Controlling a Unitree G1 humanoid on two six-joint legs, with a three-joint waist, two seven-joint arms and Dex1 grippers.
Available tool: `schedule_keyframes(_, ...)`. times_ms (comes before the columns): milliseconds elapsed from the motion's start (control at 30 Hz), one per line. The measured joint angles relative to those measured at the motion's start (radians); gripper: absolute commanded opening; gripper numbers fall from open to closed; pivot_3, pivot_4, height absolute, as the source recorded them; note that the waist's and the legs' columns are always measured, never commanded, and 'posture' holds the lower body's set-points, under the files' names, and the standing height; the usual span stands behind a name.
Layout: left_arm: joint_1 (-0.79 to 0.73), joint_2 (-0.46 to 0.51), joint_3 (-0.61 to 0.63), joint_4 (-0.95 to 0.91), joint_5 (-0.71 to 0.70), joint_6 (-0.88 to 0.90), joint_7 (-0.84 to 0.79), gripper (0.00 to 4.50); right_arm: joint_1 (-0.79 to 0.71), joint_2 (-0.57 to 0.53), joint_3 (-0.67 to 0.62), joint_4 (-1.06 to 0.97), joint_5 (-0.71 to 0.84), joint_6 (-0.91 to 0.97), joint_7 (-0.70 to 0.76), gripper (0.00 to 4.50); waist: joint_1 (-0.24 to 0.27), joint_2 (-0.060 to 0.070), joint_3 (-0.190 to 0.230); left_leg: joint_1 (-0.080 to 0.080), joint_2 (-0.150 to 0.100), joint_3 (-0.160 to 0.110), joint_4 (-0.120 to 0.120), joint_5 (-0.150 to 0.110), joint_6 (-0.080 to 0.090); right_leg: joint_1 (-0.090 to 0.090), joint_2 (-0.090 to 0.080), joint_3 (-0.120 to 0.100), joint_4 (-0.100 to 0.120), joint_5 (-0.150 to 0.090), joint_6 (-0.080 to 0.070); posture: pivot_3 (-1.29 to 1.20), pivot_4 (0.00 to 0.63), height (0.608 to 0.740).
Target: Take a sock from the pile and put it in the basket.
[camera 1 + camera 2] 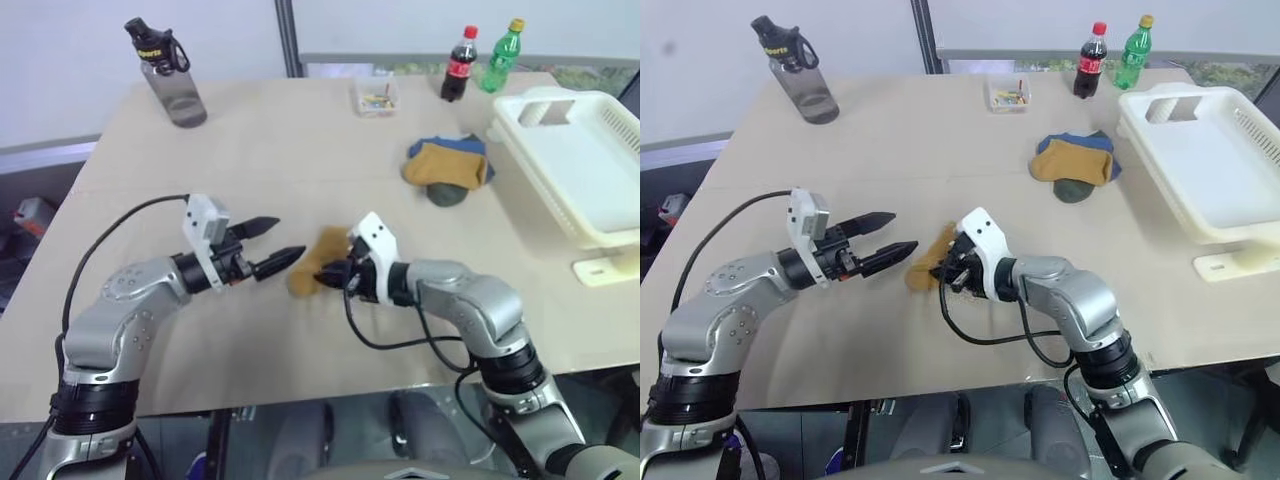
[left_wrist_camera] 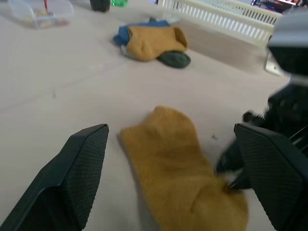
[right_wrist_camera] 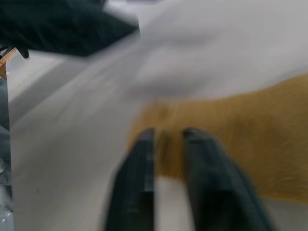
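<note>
A mustard-yellow sock (image 1: 318,255) lies flat on the table between my two grippers, apart from the pile. My right gripper (image 1: 322,275) is at the sock's near end. In the right wrist view its fingertips (image 3: 144,139) stand a narrow gap apart just over the sock (image 3: 250,130). My left gripper (image 1: 285,240) is open wide, its tips just left of the sock and pointing at it. The pile (image 1: 448,165), with blue, mustard and dark grey socks, lies further back to the right. The white slotted basket (image 1: 580,170) stands at the table's right edge, beyond the pile.
At the back left stands a dark water bottle (image 1: 172,75). A small clear box (image 1: 376,96), a cola bottle (image 1: 459,65) and a green bottle (image 1: 502,57) line the far edge. The front edge of the table runs close below both arms.
</note>
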Motion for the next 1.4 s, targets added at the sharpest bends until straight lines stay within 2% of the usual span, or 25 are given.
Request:
schedule_keyframes(133,0.044,0.003,-0.044,0.004,0.079,-0.022,0.018,4.5,-0.011,-0.093,-0.056,-0.049,0.02,0.003,0.009,1.99,-0.001,0.0,0.0,0.0,0.0,0.0,0.0,0.0,0.0,0.0,0.0,0.0,-0.002,0.0,0.0,0.0,0.15,0.74)
schedule_keyframes(233,0.095,-0.015,-0.08,-0.004,0.125,-0.02,0.068,4.5,-0.056,-0.156,-0.067,0.032,-0.034,-0.09,0.011,1.99,-0.006,0.0,0.0,0.0,0.0,0.001,0.0,0.0,0.0,0.0,0.0,0.0,-0.001,0.0,0.0,0.0,0.15,0.74)
schedule_keyframes(300,0.141,-0.021,-0.116,-0.028,0.175,-0.021,0.115,4.5,-0.111,-0.143,-0.071,0.211,-0.095,-0.19,-0.005,1.99,-0.008,0.0,0.0,0.001,0.001,0.001,-0.001,0.0,0.0,0.0,0.001,0.001,0.0,0.0,0.0,0.0,0.15,0.74)
schedule_keyframes(400,0.162,-0.031,-0.128,-0.055,0.211,-0.021,0.154,4.5,-0.142,-0.118,-0.049,0.361,-0.14,-0.27,-0.005,1.99,-0.007,-0.001,0.0,0.001,0.001,0.002,-0.001,0.0,0.0,0.0,0.001,0.001,0.0,0.0,0.0,0.0,0.15,0.74)
schedule_keyframes(500,0.175,-0.035,-0.145,-0.085,0.245,-0.023,0.183,3.76,-0.169,-0.092,-0.027,0.511,-0.182,-0.352,0.003,2.03,-0.004,-0.001,0.0,0.0,0.001,0.002,-0.001,0.0,0.0,0.0,0.0,0.001,-0.001,0.0,0.0,0.0,0.15,0.74)
schedule_keyframes(533,0.175,-0.046,-0.154,-0.09,0.257,-0.023,0.198,3.19,-0.184,-0.078,-0.022,0.572,-0.198,-0.399,0.02,1.61,-0.003,-0.001,0.0,0.0,0.001,0.002,-0.001,0.0,0.0,0.0,0.0,0.001,-0.001,0.0,0.0,0.0,0.15,0.74)
schedule_keyframes(567,0.175,-0.056,-0.165,-0.096,0.265,-0.023,0.204,2.92,-0.199,-0.073,-0.02,0.613,-0.211,-0.432,0.034,1.5,-0.004,-0.001,-0.001,0.0,0.001,0.002,-0.001,0.0,0.0,0.0,0.0,0.002,-0.001,0.0,0.0,0.0,0.15,0.74)
schedule_keyframes(600,0.175,-0.057,-0.166,-0.096,0.266,-0.023,0.204,2.34,-0.199,-0.073,-0.02,0.614,-0.211,-0.434,0.036,0.92,-0.004,-0.001,-0.001,0.001,0.001,0.002,-0.001,0.0,0.0,0.0,0.0,0.001,-0.001,0.0,0.0,0.0,0.15,0.74)
schedule_keyframes(633,0.172,-0.059,-0.166,-0.096,0.265,-0.022,0.202,2.27,-0.196,-0.074,-0.021,0.612,-0.212,-0.438,0.041,0.78,-0.004,-0.001,-0.001,0.001,0.001,0.001,-0.001,0.0,0.0,0.0,0.0,0.001,0.0,0.0,0.0,0.0,0.15,0.74)
schedule_keyframes(667,0.166,-0.064,-0.168,-0.093,0.262,-0.022,0.194,2.01,-0.18,-0.08,-0.023,0.593,-0.212,-0.437,0.044,0.46,-0.004,0.0,-0.001,0.001,0.001,0.001,-0.001,0.0,0.0,0.0,0.0,0.001,0.0,0.0,0.0,0.0,0.15,0.74)
schedule_keyframes(700,0.159,-0.064,-0.172,-0.088,0.253,-0.022,0.174,1.45,-0.152,-0.091,-0.028,0.552,-0.207,-0.422,0.047,0.01,0.002,0.0,-0.001,0.0,0.001,0.0,-0.001,0.0,0.0,0.0,0.0,0.0,0.0,0.0,0.0,0.0,0.15,0.74)
schedule_keyframes(800,0.125,-0.053,-0.183,-0.069,0.219,-0.042,0.076,0.04,-0.037,-0.149,-0.06,0.353,-0.177,-0.325,0.041,0.0,0.014,0.0,-0.001,-0.001,0.001,0.0,-0.001,0.0,0.0,0.0,-0.001,0.0,-0.002,0.0,0.0,0.0,0.15,0.74)
schedule_keyframes(967,0.043,-0.001,-0.207,-0.025,0.169,-0.057,-0.102,0.04,0.253,-0.241,-0.129,-0.119,-0.126,-0.06,-0.044,0.0,0.026,0.0,-0.001,-0.002,0.0,-0.001,-0.001,0.0,0.0,0.0,-0.001,-0.002,-0.003,0.0,0.0,0.0,0.15,0.74)
schedule_keyframes(1033,-0.009,0.001,-0.227,-0.001,0.168,-0.059,-0.141,0.04,0.324,-0.228,-0.143,-0.235,-0.125,0.016,-0.099,0.0,0.023,-0.001,-0.001,-0.001,0.0,-0.001,-0.001,0.0,0.0,0.001,0.0,-0.002,-0.002,0.0,0.0,0.0,0.15,0.74)
schedule_keyframes(1100,-0.08,0.001,-0.272,0.048,0.174,-0.07,-0.194,0.04,0.401,-0.169,-0.171,-0.357,-0.134,0.112,-0.196,0.0,0.016,0.0,-0.001,0.001,0.001,0.001,0.0,0.0,0.0,0.001,0.002,0.001,-0.002,0.0,0.0,0.0,0.15,0.74)
schedule_keyframes(1400,-0.172,0.003,-0.352,0.183,0.221,-0.126,-0.325,0.04,0.509,-0.048,-0.203,-0.493,-0.261,0.166,-0.469,0.0,0.016,0.0,-0.002,0.0,0.002,0.002,0.002,0.0,0.0,0.0,0.003,0.002,-0.001,0.0,0.0,0.0,0.15,0.74)
